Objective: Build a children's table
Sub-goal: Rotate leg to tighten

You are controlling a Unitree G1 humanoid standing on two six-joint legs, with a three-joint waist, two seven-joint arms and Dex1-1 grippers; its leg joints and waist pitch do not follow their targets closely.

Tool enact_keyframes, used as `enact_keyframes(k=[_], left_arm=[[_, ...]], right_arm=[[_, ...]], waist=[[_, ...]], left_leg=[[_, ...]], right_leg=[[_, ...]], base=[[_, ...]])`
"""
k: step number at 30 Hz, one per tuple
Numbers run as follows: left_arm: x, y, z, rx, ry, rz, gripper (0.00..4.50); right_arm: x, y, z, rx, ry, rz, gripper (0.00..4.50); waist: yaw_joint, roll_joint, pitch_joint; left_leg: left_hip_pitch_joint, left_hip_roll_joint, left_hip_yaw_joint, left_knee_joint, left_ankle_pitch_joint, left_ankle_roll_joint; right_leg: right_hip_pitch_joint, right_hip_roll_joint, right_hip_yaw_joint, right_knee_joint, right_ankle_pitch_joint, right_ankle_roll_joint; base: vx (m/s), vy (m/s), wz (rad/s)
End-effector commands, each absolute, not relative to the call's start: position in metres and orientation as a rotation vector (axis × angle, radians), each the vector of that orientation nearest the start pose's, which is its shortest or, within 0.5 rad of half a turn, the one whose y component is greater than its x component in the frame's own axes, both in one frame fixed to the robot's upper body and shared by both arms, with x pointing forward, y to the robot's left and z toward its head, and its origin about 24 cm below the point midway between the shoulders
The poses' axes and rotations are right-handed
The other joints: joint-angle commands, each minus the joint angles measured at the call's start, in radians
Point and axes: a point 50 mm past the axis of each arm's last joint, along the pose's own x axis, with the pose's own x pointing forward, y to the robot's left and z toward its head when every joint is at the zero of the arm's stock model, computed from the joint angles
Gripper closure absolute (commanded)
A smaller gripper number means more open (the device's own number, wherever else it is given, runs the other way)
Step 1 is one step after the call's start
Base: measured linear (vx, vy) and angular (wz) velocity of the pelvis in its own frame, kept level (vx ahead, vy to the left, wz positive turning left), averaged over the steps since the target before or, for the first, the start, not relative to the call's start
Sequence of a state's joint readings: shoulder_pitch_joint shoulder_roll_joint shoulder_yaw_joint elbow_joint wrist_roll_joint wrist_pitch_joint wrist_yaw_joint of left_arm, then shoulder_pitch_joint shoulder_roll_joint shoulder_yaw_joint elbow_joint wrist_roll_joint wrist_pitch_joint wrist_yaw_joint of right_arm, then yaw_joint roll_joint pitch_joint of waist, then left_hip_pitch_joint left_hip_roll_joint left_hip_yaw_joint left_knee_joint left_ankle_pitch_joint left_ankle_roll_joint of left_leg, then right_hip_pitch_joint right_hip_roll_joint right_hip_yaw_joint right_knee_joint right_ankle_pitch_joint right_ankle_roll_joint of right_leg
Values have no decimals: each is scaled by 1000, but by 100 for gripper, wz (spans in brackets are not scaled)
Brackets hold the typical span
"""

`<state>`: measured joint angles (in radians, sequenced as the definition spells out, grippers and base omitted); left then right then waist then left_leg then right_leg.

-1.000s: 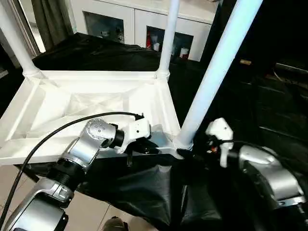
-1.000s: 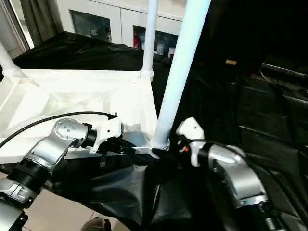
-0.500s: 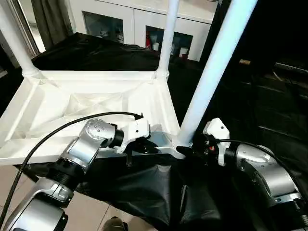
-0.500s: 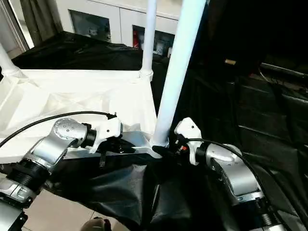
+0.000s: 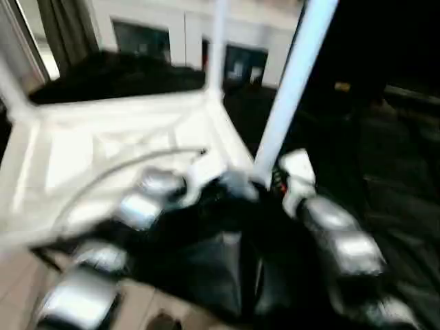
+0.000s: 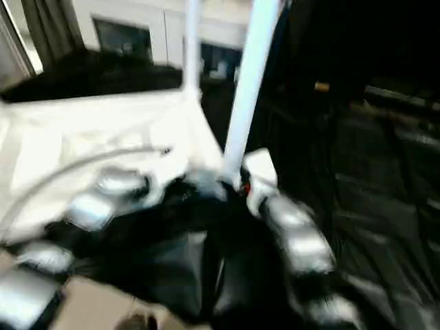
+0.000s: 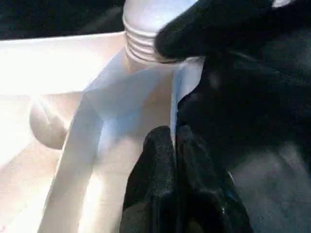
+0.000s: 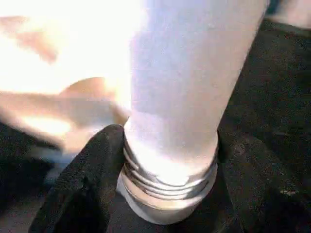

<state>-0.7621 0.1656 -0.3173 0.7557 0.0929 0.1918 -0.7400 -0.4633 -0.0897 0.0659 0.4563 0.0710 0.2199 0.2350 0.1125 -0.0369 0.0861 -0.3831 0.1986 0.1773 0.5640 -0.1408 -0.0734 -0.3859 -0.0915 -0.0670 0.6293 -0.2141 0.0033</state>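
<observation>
Tabletop point(image 5: 103, 137), white plastic, lying underside up on a black cloth point(image 5: 206, 268), with a leg point(image 5: 292, 75) standing in its near right corner socket. Left gripper point(image 7: 174, 145), fingers pinched together on the tabletop's thin rim beside that socket. Right gripper point(image 8: 160, 194), black fingers point(image 8: 82, 179) clasped either side of the leg's threaded base.

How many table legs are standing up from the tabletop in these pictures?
3: the near leg by both arms, one at the far right corner, one at the far left corner. A fourth may be hidden.
</observation>
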Motion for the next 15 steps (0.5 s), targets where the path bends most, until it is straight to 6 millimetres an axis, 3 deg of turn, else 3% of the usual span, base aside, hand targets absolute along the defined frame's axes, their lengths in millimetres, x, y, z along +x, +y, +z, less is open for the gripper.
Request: enact_keyframes(k=[1, 4, 6, 7, 8, 15], left_arm=[[359, 80, 57, 426, 396, -833, 450], [362, 65, 57, 440, 388, -813, 450], [363, 62, 58, 444, 384, -814, 450], [363, 59, 59, 448, 377, -833, 450], [361, 58, 59, 460, 375, -866, 450], [349, 70, 50, 495, 432, -1062, 450]], right_arm=[[323, -110, 17, -67, 366, 345, 178], [330, -87, 24, -24, 334, 360, 178], [332, -81, 27, -17, 316, 364, 178], [334, -79, 32, 17, 292, 366, 147], [337, -81, 37, 40, 262, 358, 116], [339, -107, 54, -12, 180, 411, 73]], waist=[[-6, 6, -58], [-6, 14, -61], [-6, 12, -63], [-5, 12, -65], [-4, 12, -68], [-2, 15, -75]], left_leg=[[29, 30, -20, -75, -406, -60], [27, 28, -18, -77, -382, -39], [23, 28, -18, -78, -367, -37], [25, 28, -16, -77, -359, -29], [23, 30, -17, -78, -347, -24], [18, 31, -14, -75, -270, 2]], right_leg=[[15, -64, 47, -110, -376, -147], [17, -60, 49, -107, -300, -149], [22, -61, 49, -108, -287, -145], [21, -60, 50, -107, -261, -150], [26, -62, 49, -105, -241, -154], [36, -60, 46, -97, -132, -182]], base=[[0, 0, 0], [0, 0, 0], [0, 0, 0], [0, 0, 0], [0, 0, 0], [0, 0, 0]])
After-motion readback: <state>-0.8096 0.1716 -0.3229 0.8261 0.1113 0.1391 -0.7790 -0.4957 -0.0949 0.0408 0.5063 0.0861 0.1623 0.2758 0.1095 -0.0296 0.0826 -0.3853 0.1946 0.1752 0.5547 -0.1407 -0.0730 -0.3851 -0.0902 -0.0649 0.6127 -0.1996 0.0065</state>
